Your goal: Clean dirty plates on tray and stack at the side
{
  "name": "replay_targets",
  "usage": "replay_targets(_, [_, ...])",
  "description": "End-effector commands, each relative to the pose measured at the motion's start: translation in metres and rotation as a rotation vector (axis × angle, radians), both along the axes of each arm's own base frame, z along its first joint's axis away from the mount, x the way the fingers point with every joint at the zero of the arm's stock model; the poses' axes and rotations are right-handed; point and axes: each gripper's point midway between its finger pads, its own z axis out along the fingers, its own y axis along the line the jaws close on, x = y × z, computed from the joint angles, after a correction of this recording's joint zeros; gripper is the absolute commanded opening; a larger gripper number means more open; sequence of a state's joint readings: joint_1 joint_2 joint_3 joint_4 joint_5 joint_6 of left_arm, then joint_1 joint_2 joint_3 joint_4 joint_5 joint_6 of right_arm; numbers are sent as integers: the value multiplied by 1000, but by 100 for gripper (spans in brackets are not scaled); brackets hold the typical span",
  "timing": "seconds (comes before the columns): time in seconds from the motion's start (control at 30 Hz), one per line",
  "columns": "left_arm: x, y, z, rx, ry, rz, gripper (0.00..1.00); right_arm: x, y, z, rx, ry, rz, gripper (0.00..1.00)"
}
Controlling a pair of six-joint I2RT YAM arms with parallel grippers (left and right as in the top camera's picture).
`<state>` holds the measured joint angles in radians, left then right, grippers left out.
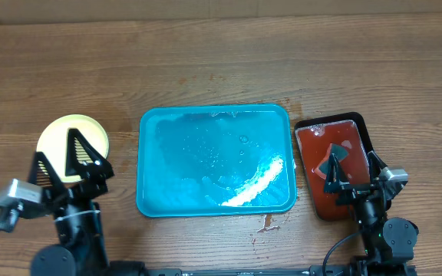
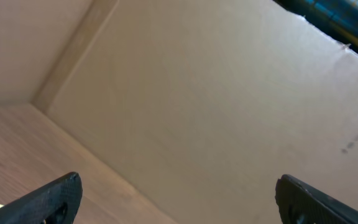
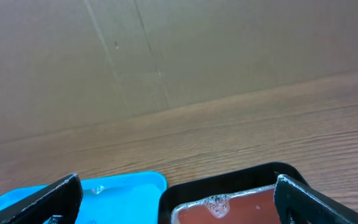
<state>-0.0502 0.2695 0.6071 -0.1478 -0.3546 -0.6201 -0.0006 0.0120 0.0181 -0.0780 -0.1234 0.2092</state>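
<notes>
Hovering with jaws spread wide, the left gripper [image 1: 62, 157] is holding nothing above the near edge of the plate [image 1: 64, 130], which is sitting on the table [image 1: 206, 61] well left of the tray [image 1: 148, 123]. Only one pale yellow plate is showing; whether others are lying under it cannot be told. The right gripper [image 1: 355, 167] is also gaping empty, hanging over the red tray [image 1: 313, 146] at the right. The tray is carrying no plates, only water, so the job is looking close to done.

Trouble from here would likely be coming from the left arm: dropping or swinging low, its fingers could be clipping the plate's rim and sliding it across the table. On the right, a low finger could be catching the red tray's black rim and slopping its wet contents.

The table is brown wood grain, with a small puddle [image 1: 267, 224] lying just near the tray's near edge. A plain cardboard wall [image 3: 197, 50] is closing off the far side.
</notes>
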Motion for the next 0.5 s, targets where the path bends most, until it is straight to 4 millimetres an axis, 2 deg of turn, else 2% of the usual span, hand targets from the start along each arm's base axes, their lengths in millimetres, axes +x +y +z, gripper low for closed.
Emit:
replay_targets(0.0, [-2, -4, -26, -74, -52, -40, 100, 0, -1, -2, 5, -2, -5, 100])
replay_targets(0.27, [-2, -4, -67, -134, -121, -55, 99, 0, -1, -2, 5, -2, -5, 100])
replay_targets(0.47, [7, -4, -90, -175, -101, -65, 99, 0, -1, -2, 5, -2, -5, 100])
